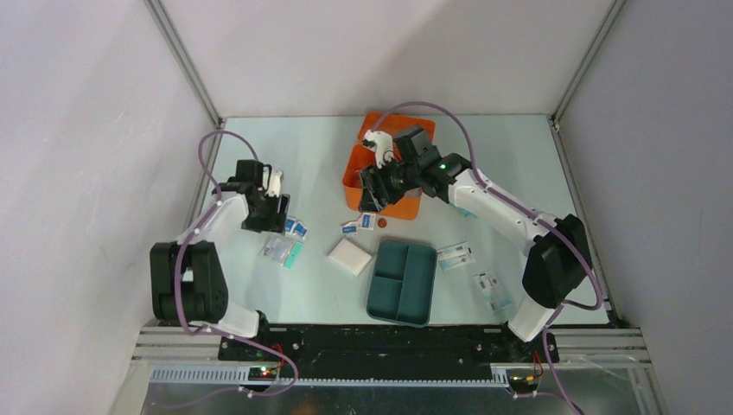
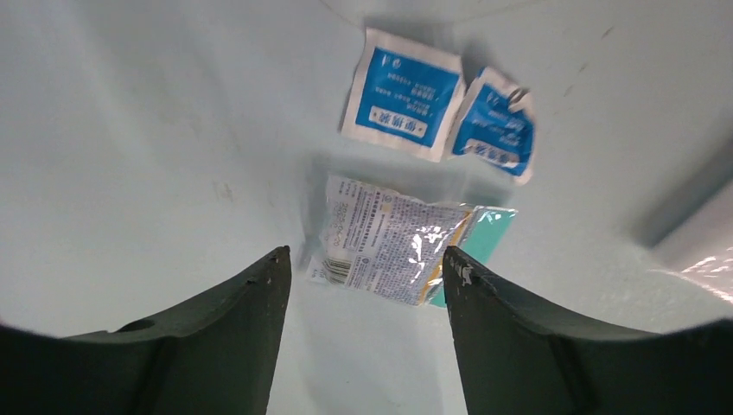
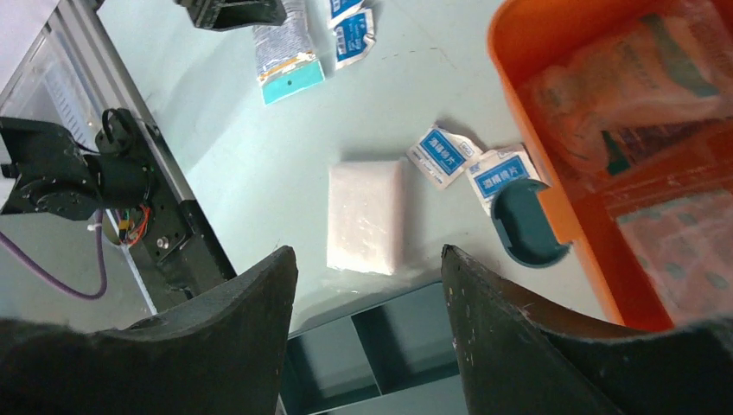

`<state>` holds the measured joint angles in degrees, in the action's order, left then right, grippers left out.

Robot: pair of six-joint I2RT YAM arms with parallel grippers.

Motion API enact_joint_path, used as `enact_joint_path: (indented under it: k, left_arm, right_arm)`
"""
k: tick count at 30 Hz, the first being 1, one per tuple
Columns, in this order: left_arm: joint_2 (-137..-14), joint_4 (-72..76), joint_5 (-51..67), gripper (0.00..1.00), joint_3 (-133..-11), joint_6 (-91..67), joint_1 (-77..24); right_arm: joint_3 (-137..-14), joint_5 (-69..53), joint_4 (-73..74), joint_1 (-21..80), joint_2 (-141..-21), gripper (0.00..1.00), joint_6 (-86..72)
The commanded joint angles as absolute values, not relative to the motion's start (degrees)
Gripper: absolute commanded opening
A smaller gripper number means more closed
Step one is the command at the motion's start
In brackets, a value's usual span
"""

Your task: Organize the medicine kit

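Observation:
The orange medicine kit [image 1: 354, 177] stands open at the back middle of the table, with several clear packets inside it [image 3: 566, 229]. Its teal latch [image 3: 523, 225] hangs at the front wall. My right gripper [image 1: 376, 186] hovers at the kit's front edge, open and empty [image 3: 370, 255]. On the left, my left gripper [image 1: 275, 216] is open over the table [image 2: 365, 259], just short of a clear printed packet [image 2: 385, 242] that lies on a teal card [image 2: 488, 229]. Nothing is between its fingers.
Two blue-white packets [image 2: 402, 93] lie beyond the clear packet. Two more [image 3: 442, 154] lie by the latch. A white pad [image 1: 349, 256] and the dark teal compartment tray [image 1: 403, 281] sit in front of the kit. More packets [image 1: 455, 256] lie right of the tray.

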<state>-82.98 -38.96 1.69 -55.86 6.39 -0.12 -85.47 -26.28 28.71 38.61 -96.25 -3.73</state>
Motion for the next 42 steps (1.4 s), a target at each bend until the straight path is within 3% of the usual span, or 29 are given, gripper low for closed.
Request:
enact_joint_path:
  k: [1,11,21,23,24,27,37,42]
  left_arm:
    - [-88.48,-42.27,4.71,0.69,-57.36,10.05,1.60]
    - [-93.88,-42.38,6.66,0.72,-58.35,8.35,1.62]
    - [-78.22,-42.42,5.25,0.78,-57.94,5.98,2.84]
    - [-73.56,-42.45,6.07,0.79,-57.28,5.46,3.35]
    - [-72.68,-42.43,6.66,0.80,-56.82,5.41,3.52]
    - [-69.21,-42.39,7.64,0.80,-55.85,5.07,4.61]
    - [-67.07,-42.45,10.82,0.80,-55.01,4.34,7.11]
    - [-67.13,-42.42,11.57,0.80,-55.31,4.00,7.19]
  right_arm:
    - [-90.15,-28.00,30.69,39.15,-98.94,0.66,-0.83]
    - [-88.50,-27.69,31.53,40.63,-99.49,0.66,3.73]
    - [-87.07,-6.71,35.67,55.10,-110.12,0.67,16.99]
    - [-89.17,-5.45,36.18,56.06,-112.99,0.77,15.34]
    - [-90.94,-5.63,36.99,56.44,-114.78,0.92,14.47]
    - [-94.09,-5.84,38.35,57.50,-118.57,0.99,13.68]
    - [-100.85,-4.59,42.99,60.32,-126.46,0.98,11.50]
    - [-100.41,-3.92,43.32,60.38,-126.46,0.84,11.02]
